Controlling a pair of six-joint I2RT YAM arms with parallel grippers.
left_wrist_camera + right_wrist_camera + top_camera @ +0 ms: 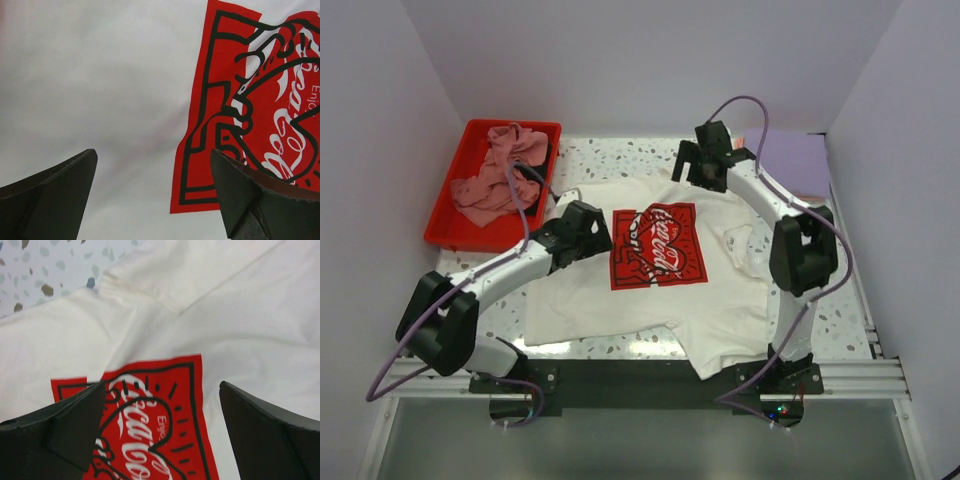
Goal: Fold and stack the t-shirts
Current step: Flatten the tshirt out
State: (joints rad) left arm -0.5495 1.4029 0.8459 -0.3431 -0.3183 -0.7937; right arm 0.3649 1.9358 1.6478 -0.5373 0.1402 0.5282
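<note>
The left pincer stands wide apart and empty, low over the white t-shirt, beside the left edge of its red print; the right pincer is likewise spread, holding nothing, beyond the far edge of that print; whether either touches cloth I cannot tell; the shirt lies spread print-up across the desk, so folding seems not yet begun; next, I judge, each pincer must drop to a sleeve or side hem and pinch it; pink tees lie crumpled in the red tray; a lavender one lies flat at the far right.
</note>
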